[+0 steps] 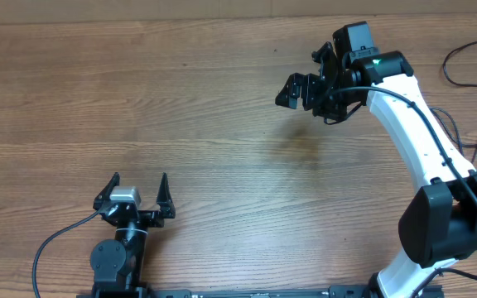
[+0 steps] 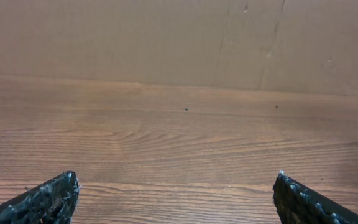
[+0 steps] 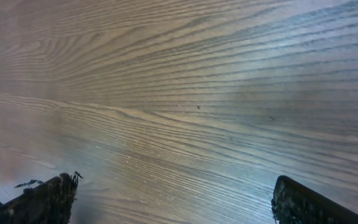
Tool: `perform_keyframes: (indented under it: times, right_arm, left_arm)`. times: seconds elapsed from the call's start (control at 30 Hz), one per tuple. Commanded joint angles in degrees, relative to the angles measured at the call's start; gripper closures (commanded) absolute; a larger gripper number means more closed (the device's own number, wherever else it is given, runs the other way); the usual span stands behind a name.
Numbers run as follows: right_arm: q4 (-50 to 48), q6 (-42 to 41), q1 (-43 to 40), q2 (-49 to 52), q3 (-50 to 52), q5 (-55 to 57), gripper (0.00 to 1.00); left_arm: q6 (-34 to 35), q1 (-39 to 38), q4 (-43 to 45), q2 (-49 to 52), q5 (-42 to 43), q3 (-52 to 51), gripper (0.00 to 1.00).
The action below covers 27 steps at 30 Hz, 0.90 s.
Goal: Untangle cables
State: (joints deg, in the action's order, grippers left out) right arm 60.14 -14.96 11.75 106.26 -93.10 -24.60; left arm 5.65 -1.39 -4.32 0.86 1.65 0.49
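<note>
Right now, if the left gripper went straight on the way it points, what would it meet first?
The way looks free: the open left gripper faces only the brown wooden table. Probably it would first reach the plain brown wall behind the table's far edge, but depth is unclear.

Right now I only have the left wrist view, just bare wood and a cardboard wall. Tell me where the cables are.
Observer: Thin black cables loop at the far right edge of the overhead view, well away from your left arm.
Operator: Report the right arm.
Observer: The right arm reaches out over the far middle of the table, its jaws open and empty.
Operator: Say whether it touches the cables.
Observer: No; bare wood separates its jaws from them.
</note>
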Motion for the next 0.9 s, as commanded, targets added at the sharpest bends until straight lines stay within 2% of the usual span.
perform_keyframes:
  times: [0.0,0.2,0.43,0.63,0.77,0.87]
  right_arm:
    - [-0.31,0.17,-0.20,-0.31,-0.87,2.38,0.00]
    - [-0.79,0.17,0.07,-1.16,-0.87,5.79,0.00]
    - [-5.07,0.17,0.72,-7.37,-0.87,9.29,0.00]
    - [-6.21,0.24,0.74,-14.16,0.09,16.74,0.00]
    - [-9.55,0.44,0.72,-19.37,4.94,18.62,0.00]
    - [-16.09,0.46,0.72,-24.85,12.66,18.62,0.00]
  left_arm:
    - [0.57,0.35,-0.13,-0.66,-0.57,-0.22,0.01]
    - [0.57,0.35,-0.13,-0.66,-0.57,-0.22,0.00]
    - [0.57,0.35,-0.13,-0.66,-0.57,-0.22,0.00]
    - [0.57,0.35,-0.13,-0.66,-0.57,-0.22,0.00]
    - [0.57,0.35,-0.13,-0.66,-0.57,-0.22,0.00]
    - [0.57,0.35,-0.13,-0.66,-0.57,-0.22,0.00]
